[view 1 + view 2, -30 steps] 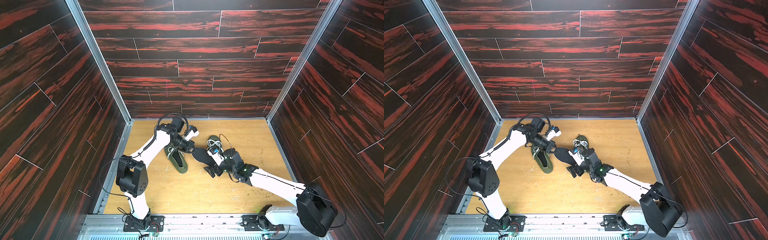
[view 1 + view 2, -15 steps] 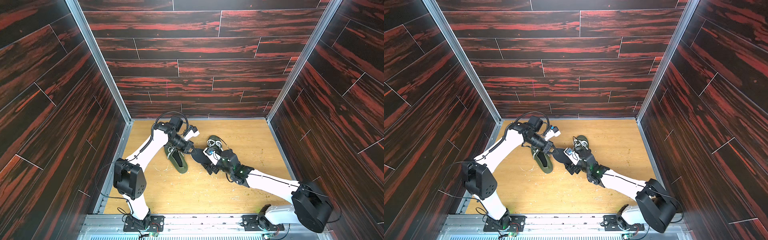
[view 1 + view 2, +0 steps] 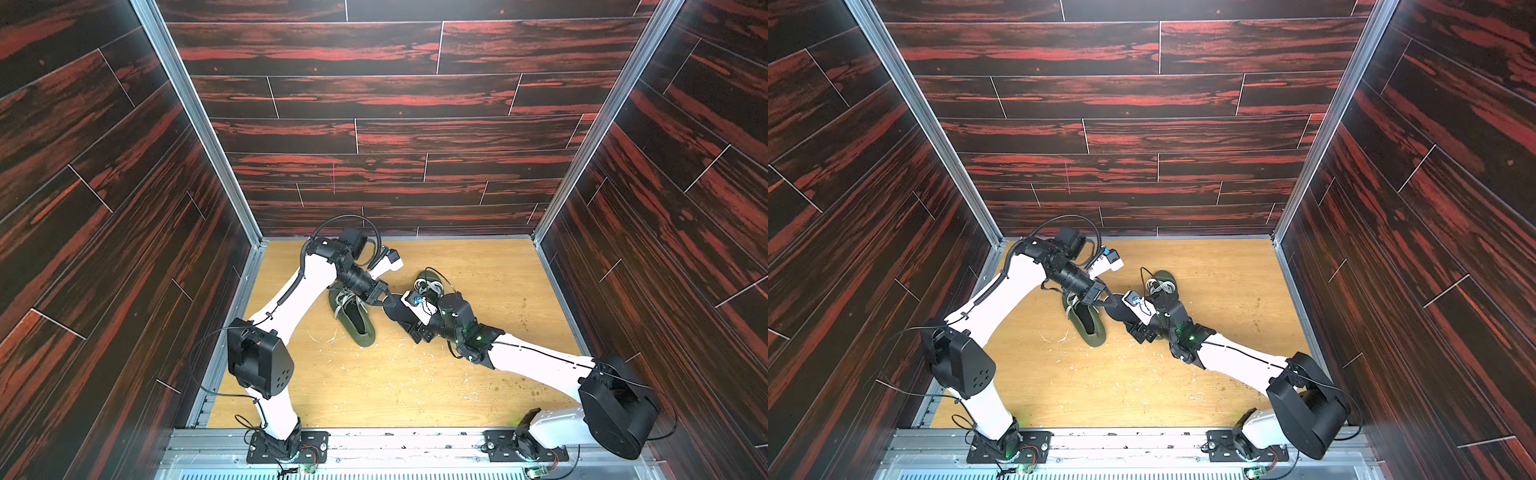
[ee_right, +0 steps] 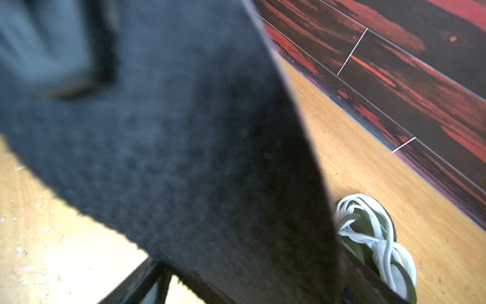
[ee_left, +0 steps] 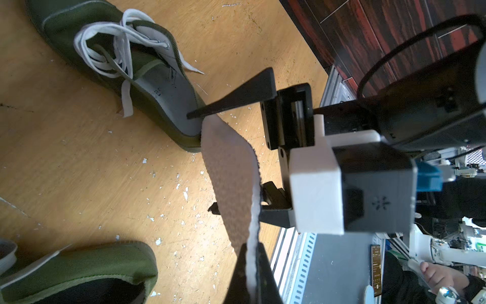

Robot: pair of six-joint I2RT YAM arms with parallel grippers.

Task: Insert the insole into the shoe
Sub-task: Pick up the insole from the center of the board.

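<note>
Insole [image 5: 231,179] pinched by left hand [image 5: 249,265], right hand [image 5: 202,162] splayed around it

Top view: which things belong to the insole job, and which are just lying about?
Job:
- insole, held by the shut left pincer
- open right pincer, straddling it
- dark-lined shoe and grey-lined shoe; cannot tell which is the target

Lying about:
- white crumbs on the table
- bystander's hand, outside the rig

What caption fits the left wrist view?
Left tool pinches a pale insole near a green canvas shoe with white laces.
</note>
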